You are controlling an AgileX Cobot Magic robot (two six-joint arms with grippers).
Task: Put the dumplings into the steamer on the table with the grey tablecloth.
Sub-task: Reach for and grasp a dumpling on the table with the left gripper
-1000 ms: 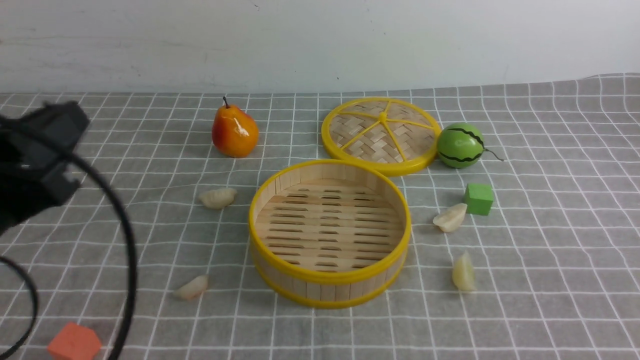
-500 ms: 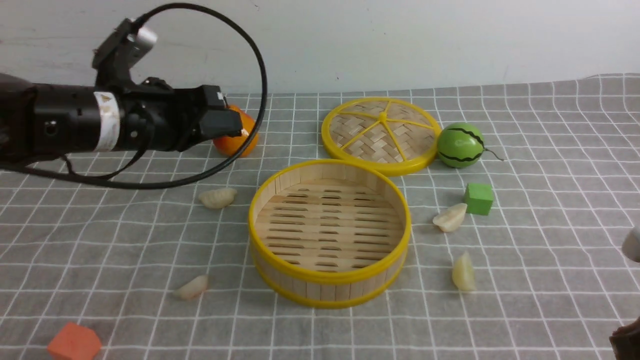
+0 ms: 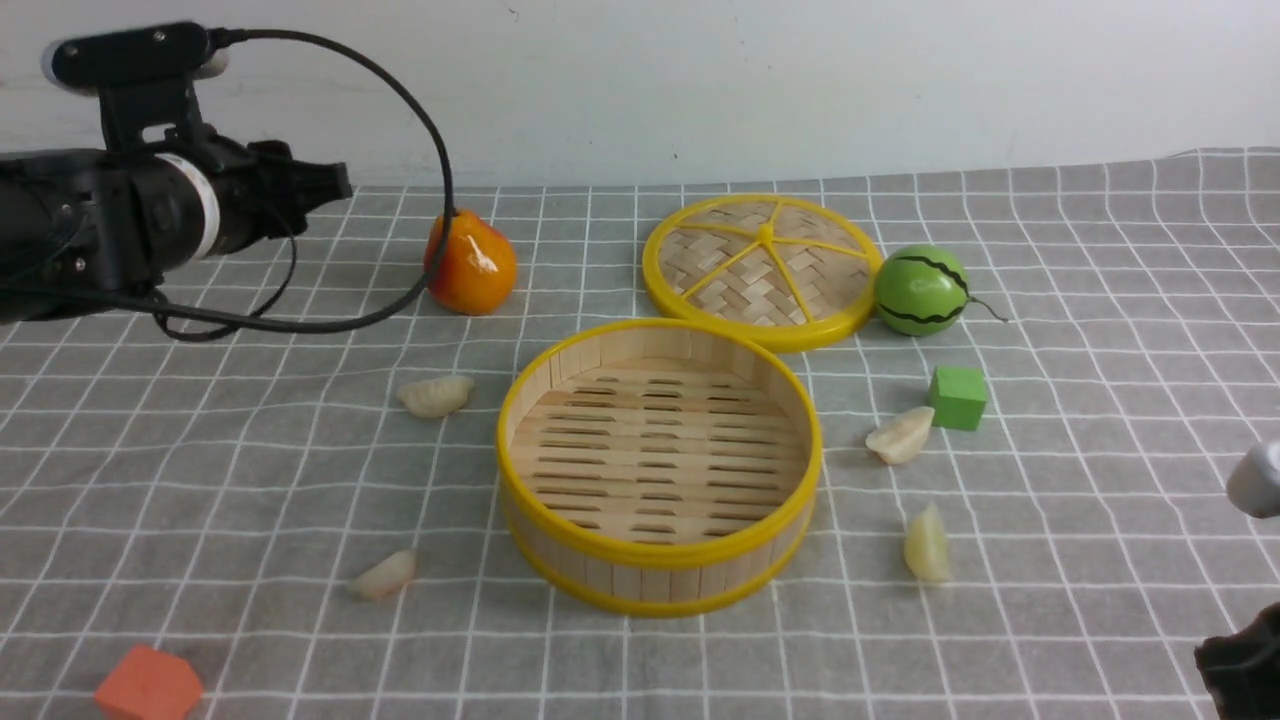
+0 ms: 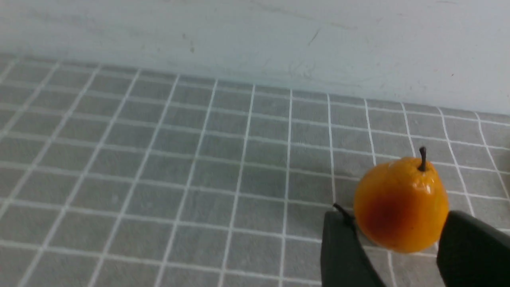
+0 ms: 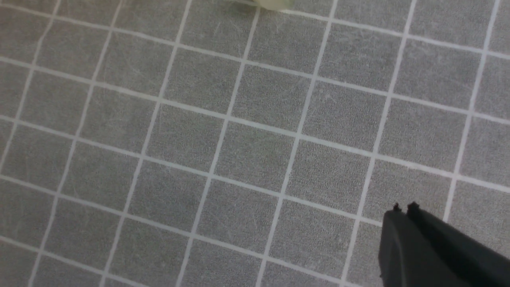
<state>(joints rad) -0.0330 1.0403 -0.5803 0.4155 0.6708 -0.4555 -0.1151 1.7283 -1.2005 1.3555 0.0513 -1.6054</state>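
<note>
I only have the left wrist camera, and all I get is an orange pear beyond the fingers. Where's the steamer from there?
Observer: The steamer sits to the right of the pear and nearer the robot, about mid-table in the front view.
Operator: How many dumplings are out, and where?
Observer: Four, all lying on the grey tablecloth outside the steamer: the far-left dumpling and near-left dumpling on its left, the far-right dumpling and near-right dumpling on its right.
</note>
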